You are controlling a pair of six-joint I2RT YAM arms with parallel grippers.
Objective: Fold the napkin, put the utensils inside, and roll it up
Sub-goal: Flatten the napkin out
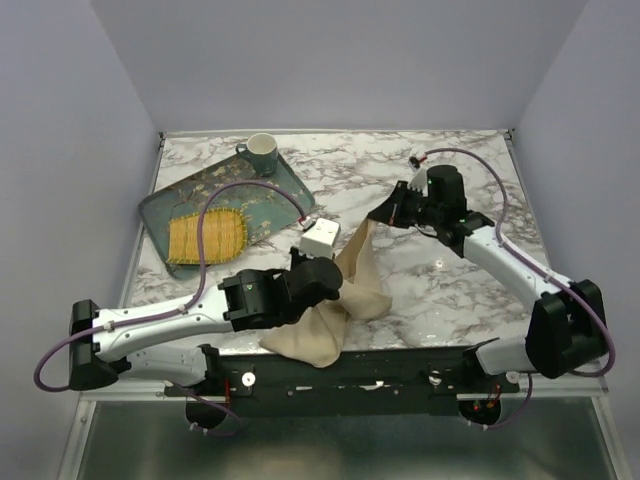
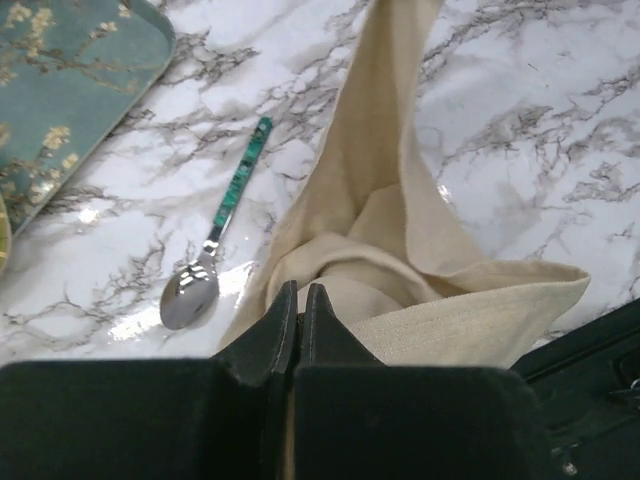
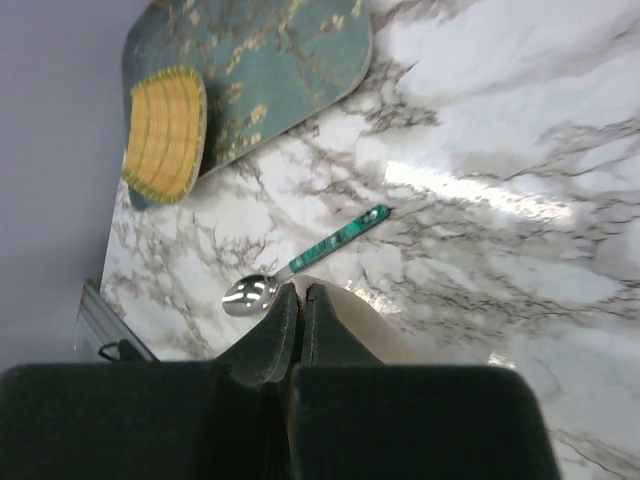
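Note:
The beige napkin [image 1: 345, 290] hangs bunched and stretched between my two grippers above the near middle of the marble table; its lower end drapes at the table's front edge. My left gripper [image 1: 335, 290] is shut on its near part [image 2: 400, 230], fingertips together [image 2: 302, 290]. My right gripper [image 1: 378, 218] is shut on an upper corner [image 3: 370, 330], raised over the table, jaws closed [image 3: 300, 290]. The spoon [image 2: 222, 228], silvery bowl and teal handle, lies flat on the marble left of the cloth; it also shows in the right wrist view [image 3: 320, 250]. It is hidden in the top view.
A dark teal floral tray [image 1: 262, 205] lies at the back left with a yellow woven mat [image 1: 207, 238] and a cup [image 1: 262, 153] on it. The small white box [image 1: 320, 238] by the tray's near corner is part of my left wrist. The table's front edge runs just below the napkin.

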